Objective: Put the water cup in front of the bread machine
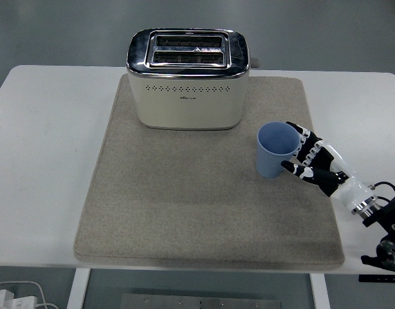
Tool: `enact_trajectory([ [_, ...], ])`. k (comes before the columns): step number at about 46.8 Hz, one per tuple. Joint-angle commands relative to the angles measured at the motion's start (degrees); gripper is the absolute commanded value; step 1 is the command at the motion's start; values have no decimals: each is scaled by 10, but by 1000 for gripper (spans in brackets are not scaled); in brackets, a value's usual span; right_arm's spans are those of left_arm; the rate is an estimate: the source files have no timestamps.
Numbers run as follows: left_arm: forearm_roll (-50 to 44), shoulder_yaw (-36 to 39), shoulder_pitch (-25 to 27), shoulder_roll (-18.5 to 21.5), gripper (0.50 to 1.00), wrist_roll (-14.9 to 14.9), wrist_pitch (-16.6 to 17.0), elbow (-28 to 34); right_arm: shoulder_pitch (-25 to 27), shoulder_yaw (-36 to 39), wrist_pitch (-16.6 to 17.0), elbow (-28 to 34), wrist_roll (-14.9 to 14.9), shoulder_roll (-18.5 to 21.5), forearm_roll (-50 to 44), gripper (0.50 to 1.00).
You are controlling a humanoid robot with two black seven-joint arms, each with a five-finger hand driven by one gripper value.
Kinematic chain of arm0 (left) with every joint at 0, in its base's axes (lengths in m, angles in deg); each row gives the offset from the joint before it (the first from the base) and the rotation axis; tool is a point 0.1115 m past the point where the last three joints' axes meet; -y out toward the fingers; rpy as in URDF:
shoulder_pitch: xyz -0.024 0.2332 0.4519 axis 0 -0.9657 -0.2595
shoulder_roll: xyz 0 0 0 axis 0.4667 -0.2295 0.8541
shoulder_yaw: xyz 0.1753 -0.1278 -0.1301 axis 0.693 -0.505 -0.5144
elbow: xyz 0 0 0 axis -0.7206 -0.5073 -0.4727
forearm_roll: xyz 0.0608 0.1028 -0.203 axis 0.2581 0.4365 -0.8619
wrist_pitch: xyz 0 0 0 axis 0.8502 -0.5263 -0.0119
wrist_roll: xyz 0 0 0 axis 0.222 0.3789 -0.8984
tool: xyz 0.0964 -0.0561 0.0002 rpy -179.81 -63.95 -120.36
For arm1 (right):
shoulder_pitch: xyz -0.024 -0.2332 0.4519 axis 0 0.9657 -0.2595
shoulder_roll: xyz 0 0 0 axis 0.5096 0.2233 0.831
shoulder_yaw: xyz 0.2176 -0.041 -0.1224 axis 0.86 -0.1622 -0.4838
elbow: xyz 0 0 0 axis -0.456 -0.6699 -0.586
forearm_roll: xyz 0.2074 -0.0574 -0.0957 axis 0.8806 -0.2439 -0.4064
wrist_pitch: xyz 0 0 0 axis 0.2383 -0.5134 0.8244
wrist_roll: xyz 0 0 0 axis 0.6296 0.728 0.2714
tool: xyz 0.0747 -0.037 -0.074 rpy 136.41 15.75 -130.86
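Head view: right hand (311,161) fingers curled around blue water cup (275,150), gripping.

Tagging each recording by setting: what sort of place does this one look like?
Probably a lab or test bench rather than a kitchen. A toaster and a blue cup sit staged on a beige mat on a bare white table over a grey floor, with the robot's right hand around the cup.

I count one blue cup (275,150), one cream toaster (188,78) with two slots, one grey mat (184,206), one white surface (43,161), and one robot hand (316,162) in view.
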Motion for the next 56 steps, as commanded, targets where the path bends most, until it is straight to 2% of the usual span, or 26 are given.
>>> enact_trajectory([
  [1, 1, 0, 0, 0, 1000, 0, 0, 1, -2, 0, 0, 0, 0, 0, -3, 926],
  [9, 0, 0, 0, 0, 1000, 0, 0, 1, -8, -6, 0, 5, 0, 4, -4, 926],
  [31, 0, 0, 0, 0, 1000, 0, 1, 0, -19, -10, 0, 47, 0, 56, -13, 926],
  [56, 0, 0, 0, 0, 1000, 0, 1, 0, -34, -21, -1, 60, 0, 75, -12, 926],
])
